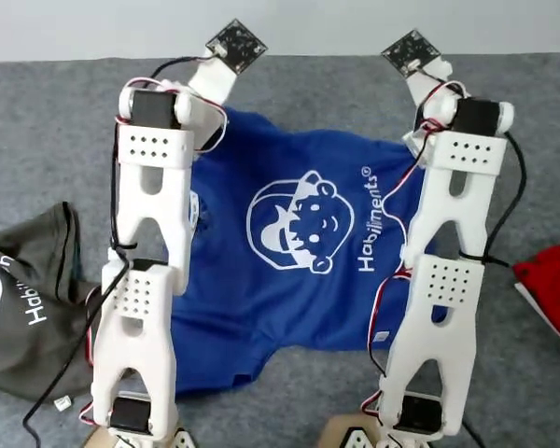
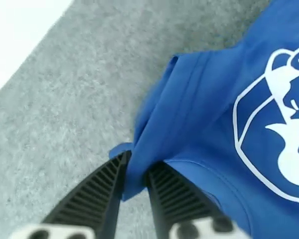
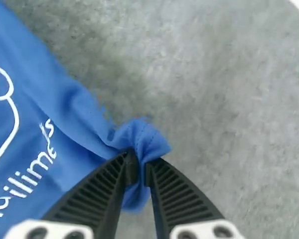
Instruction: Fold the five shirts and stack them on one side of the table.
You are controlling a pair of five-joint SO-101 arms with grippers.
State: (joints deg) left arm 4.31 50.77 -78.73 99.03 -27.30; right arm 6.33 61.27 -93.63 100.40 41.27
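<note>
A blue shirt point(image 1: 299, 280) with a white cartoon print lies spread face up on the grey table between my two arms. My left gripper point(image 2: 135, 167) is shut on a bunched edge of the blue shirt point(image 2: 199, 114) at its far left corner. My right gripper point(image 3: 137, 162) is shut on a small fold of the blue shirt point(image 3: 45, 124) at its far right corner. In the high view the left arm point(image 1: 149, 215) and the right arm point(image 1: 453, 233) stretch along the shirt's two sides, covering its edges.
A dark grey shirt point(image 1: 28, 299) with white print lies crumpled at the table's left edge. A red shirt point(image 1: 553, 280) sits at the right edge. Bare grey table point(image 1: 317, 84) runs beyond the blue shirt, up to a white wall.
</note>
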